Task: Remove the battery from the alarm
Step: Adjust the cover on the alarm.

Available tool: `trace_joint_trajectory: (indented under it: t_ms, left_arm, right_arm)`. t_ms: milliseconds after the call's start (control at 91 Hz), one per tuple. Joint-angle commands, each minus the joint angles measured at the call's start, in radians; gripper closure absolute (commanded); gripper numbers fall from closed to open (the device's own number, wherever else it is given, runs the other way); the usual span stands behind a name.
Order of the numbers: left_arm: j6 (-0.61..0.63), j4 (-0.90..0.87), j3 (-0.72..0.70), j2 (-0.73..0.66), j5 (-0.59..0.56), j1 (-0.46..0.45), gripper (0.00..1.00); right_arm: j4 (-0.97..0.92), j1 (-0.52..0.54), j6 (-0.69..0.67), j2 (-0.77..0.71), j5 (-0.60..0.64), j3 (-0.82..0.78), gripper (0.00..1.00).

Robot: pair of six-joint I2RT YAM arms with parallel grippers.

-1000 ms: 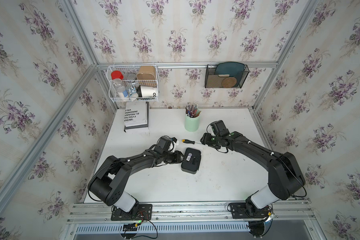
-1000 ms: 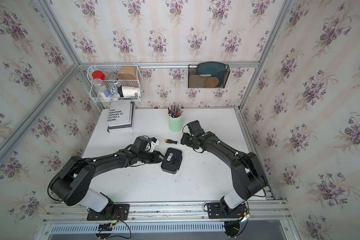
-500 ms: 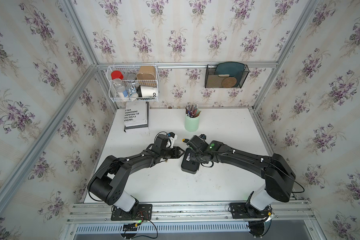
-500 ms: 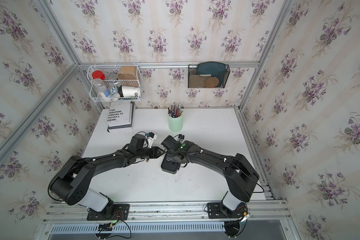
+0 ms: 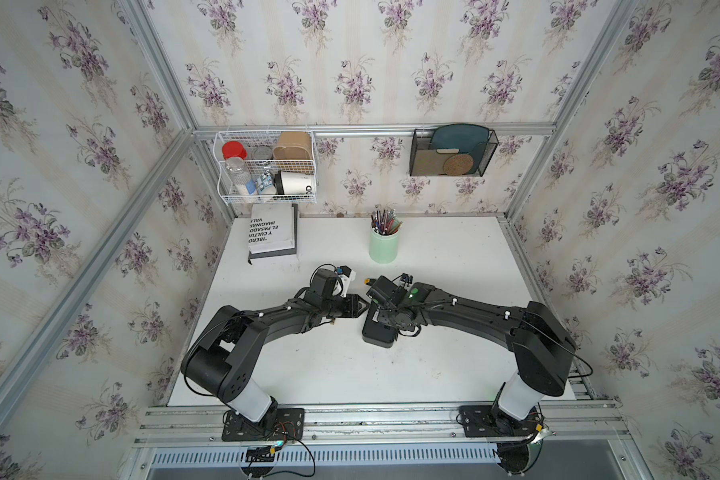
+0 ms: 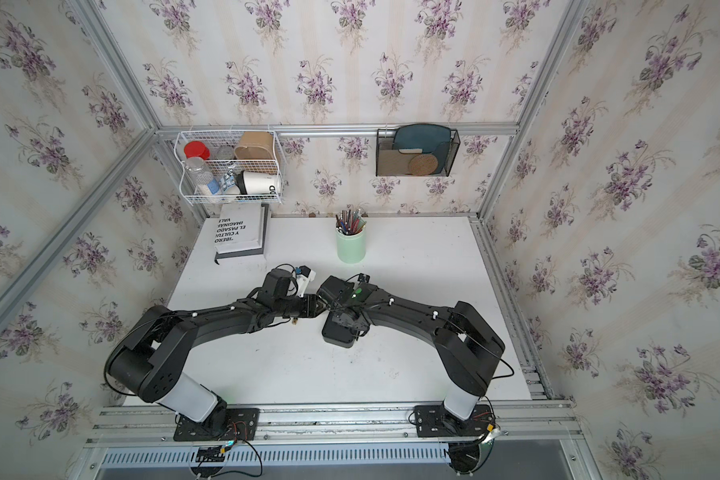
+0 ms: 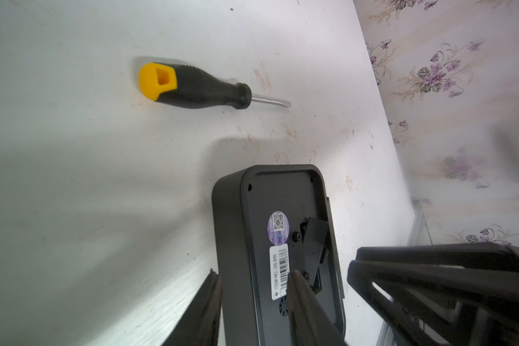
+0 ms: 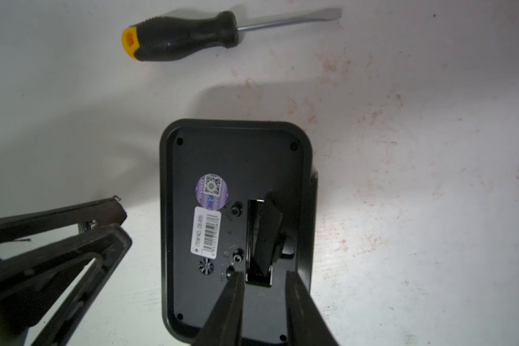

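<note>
Alarm (image 8: 234,167) back-up on surface (image 8: 72,119), left fingers (image 8: 102,211) spread beside its edge, right fingers (image 8: 231,299) slightly apart astride battery slot (image 8: 253,215), cover (image 8: 268,227) tilted

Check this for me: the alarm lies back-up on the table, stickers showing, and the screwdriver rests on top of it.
Wrong on one point: the screwdriver does not rest on the alarm. It lies on the table, apart from it, as the right wrist view shows. The alarm does lie back-up, stickers showing.
</note>
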Motion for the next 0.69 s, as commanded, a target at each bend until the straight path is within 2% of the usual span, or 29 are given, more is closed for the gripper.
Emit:
trace_joint_trajectory:
  t_ms: [0, 494, 571, 681]
  left_arm:
    - [0.016, 0.033, 0.002, 0.008, 0.010, 0.001, 0.60]
    - [0.018, 0.025, -0.006, 0.016, 0.004, 0.001, 0.61]
    - [0.015, 0.030, -0.006, 0.019, 0.005, 0.001, 0.61]
    - [0.014, 0.029, -0.004, 0.024, 0.007, 0.001, 0.60]
  right_arm:
    - [0.013, -0.001, 0.008, 0.007, 0.016, -0.006, 0.70]
    - [0.033, -0.015, -0.015, 0.051, 0.004, -0.017, 0.74]
    - [0.040, -0.015, -0.016, 0.048, 0.010, -0.023, 0.78]
    - [0.036, -0.020, -0.025, 0.061, 0.004, -0.017, 0.79]
